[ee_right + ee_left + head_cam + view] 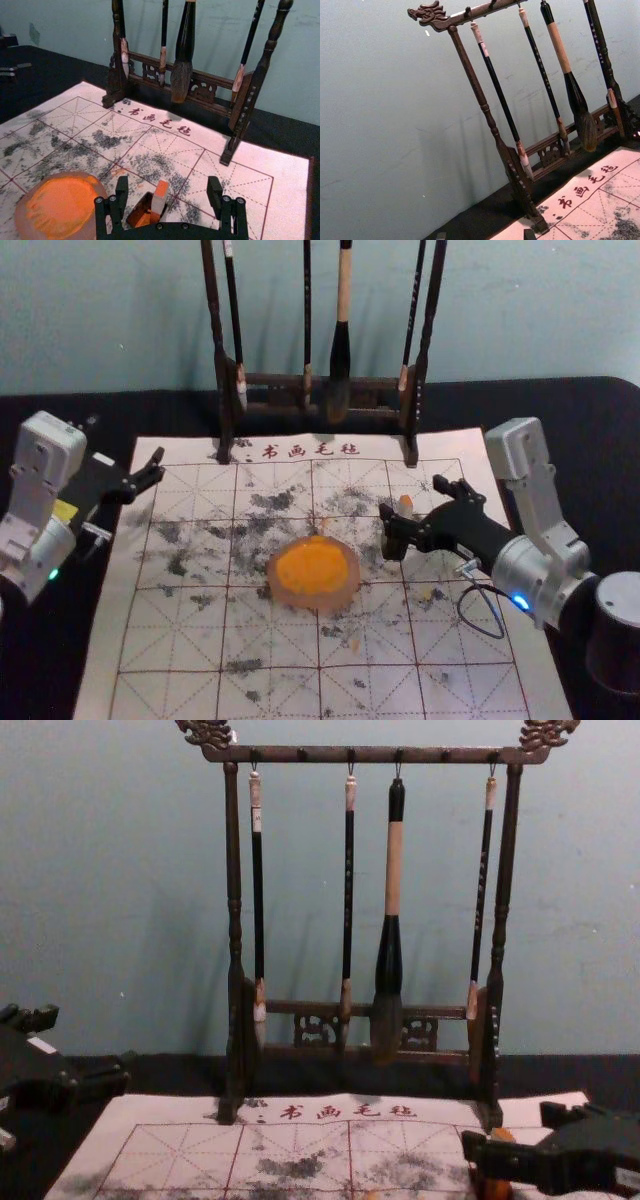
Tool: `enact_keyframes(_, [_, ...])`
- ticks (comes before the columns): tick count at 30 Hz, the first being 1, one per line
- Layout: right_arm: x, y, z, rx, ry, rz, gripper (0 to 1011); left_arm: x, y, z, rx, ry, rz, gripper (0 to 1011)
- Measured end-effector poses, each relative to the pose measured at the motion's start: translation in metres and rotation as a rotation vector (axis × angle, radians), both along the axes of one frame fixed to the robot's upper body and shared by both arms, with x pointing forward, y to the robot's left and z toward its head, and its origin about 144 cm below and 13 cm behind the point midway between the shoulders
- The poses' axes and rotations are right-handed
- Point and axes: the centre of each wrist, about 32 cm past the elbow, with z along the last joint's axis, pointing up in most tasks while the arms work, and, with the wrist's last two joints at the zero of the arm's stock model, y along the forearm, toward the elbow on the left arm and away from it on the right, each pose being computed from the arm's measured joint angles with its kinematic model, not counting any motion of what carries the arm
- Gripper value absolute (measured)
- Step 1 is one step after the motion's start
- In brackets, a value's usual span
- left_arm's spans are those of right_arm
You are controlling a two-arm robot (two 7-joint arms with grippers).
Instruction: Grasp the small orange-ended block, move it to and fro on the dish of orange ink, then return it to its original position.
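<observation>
Right gripper (412, 498) straddles near-upright block (405, 502), orange end up; left gripper (158, 467) far left.

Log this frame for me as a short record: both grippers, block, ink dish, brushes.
right gripper: open, a finger on either side of the block, not clamped on it
left gripper: open, by the mat's left edge
block: in a small dark container, orange end up
ink dish: on the mat, holding orange ink, left of the block
brushes: four, hanging from the rack

Room between dish (350, 593) and brush rack (275, 381)
</observation>
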Motion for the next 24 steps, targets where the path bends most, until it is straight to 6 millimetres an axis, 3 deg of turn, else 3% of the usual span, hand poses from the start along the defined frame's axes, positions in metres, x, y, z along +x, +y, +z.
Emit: enact_keyframes(24, [0.010, 0.013, -0.008, -0.032, 0.006, -0.023, 1002, 0.000, 0.000, 0.000, 0.000, 0.000, 0.000, 1001])
